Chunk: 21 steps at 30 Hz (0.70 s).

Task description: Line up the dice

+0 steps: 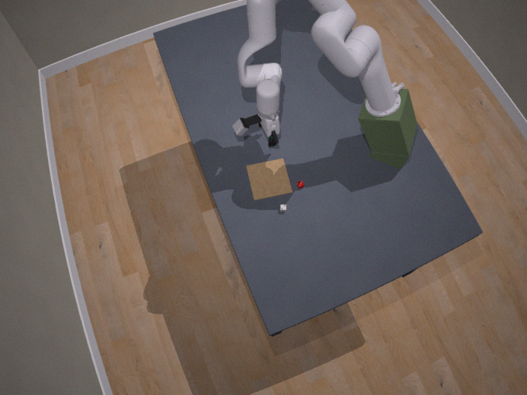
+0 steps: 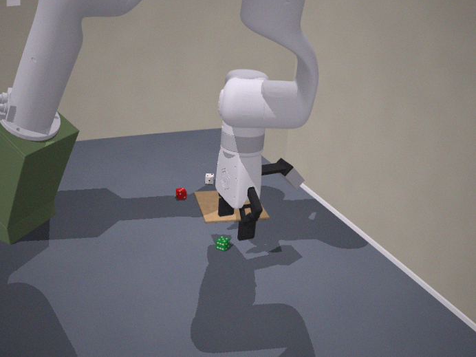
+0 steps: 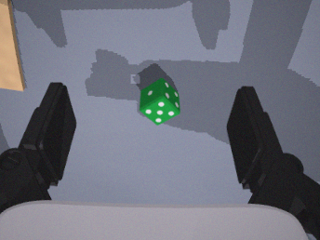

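My gripper (image 1: 273, 141) (image 2: 236, 225) (image 3: 152, 104) is open and empty, above the table. The green die (image 2: 222, 243) (image 3: 159, 105) lies on the table off the mat. In the wrist view it shows between and beyond the open fingers, its brightest face with five pips; in the top view the gripper mostly hides it. The tan mat (image 1: 263, 188) (image 2: 206, 206) (image 3: 9, 53) lies flat. The red die (image 1: 300, 184) (image 2: 181, 193) lies off the mat, on its base side. The white die (image 1: 282, 208) (image 2: 209, 178) lies off another edge; its top seems to show two pips.
The green base block (image 1: 382, 135) (image 2: 35, 182) carries the arm at one side of the dark table (image 1: 333, 245) (image 2: 131, 277). The arm arches over the table. A grey block on a black bracket (image 1: 250, 122) (image 2: 278, 167) sticks out from the gripper's side.
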Each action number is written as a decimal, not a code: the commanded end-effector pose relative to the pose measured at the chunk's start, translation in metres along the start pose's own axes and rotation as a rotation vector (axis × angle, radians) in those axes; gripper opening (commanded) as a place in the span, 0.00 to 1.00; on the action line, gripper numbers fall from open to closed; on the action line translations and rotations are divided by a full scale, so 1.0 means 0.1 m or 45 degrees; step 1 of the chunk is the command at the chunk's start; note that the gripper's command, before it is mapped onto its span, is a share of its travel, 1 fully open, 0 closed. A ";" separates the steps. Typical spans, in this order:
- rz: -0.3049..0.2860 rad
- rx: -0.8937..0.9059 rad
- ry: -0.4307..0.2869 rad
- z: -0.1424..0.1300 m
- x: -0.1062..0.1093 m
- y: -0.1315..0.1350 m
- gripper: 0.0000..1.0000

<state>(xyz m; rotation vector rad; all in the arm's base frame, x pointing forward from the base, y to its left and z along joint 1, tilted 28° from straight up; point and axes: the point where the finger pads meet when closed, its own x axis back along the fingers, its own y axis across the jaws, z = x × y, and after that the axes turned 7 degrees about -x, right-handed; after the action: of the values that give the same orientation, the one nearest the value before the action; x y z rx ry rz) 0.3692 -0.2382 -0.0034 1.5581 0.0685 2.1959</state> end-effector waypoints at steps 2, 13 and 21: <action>0.001 0.002 0.002 -0.01 0.01 -0.10 1.00; 0.001 0.002 0.003 -0.11 0.01 -0.70 1.00; 0.001 0.002 0.003 -0.24 0.01 -1.45 1.00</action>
<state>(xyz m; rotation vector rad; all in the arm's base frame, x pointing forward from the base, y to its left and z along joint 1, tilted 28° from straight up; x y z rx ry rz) 0.3850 -0.1357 -0.0390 1.5692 0.0658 2.1995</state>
